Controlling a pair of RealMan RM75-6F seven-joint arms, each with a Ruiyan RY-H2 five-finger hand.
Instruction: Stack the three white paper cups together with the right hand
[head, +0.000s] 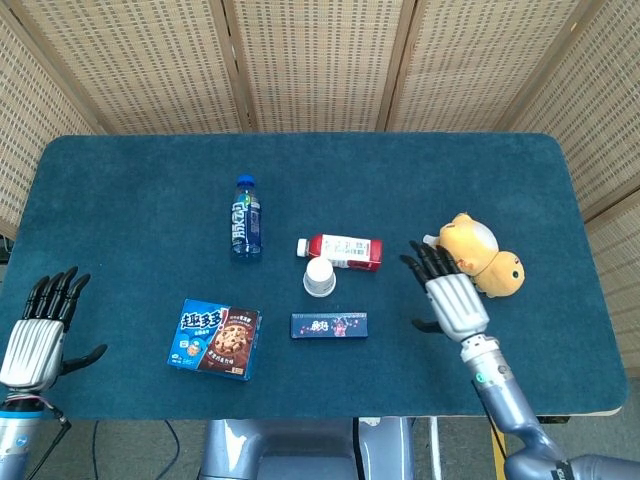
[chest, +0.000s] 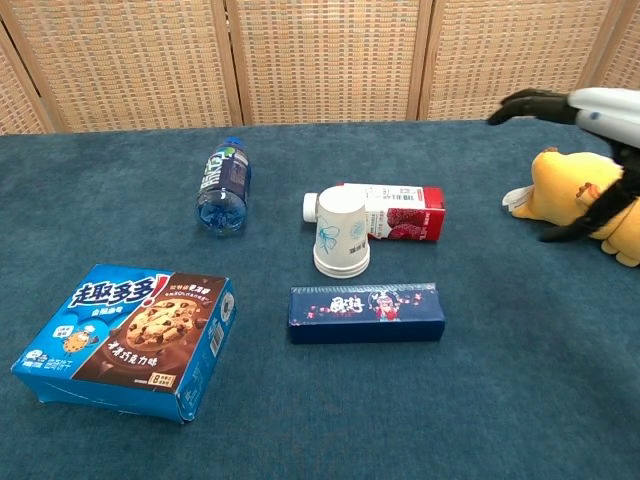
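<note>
A stack of white paper cups (head: 319, 277) (chest: 341, 233) stands upside down, rim on the cloth, at the table's middle, right in front of a lying milk carton. My right hand (head: 447, 293) (chest: 585, 140) hangs open and empty well to the right of the cups, beside the yellow plush toy. At the near left corner my left hand (head: 40, 331) rests open, holding nothing; the chest view does not show it.
A red and white milk carton (head: 343, 251) (chest: 391, 211) lies behind the cups. A dark blue flat box (head: 329, 325) (chest: 366, 312) lies in front of them. A blue bottle (head: 246, 219), a cookie box (head: 214, 338) and a yellow plush toy (head: 481, 253) lie around.
</note>
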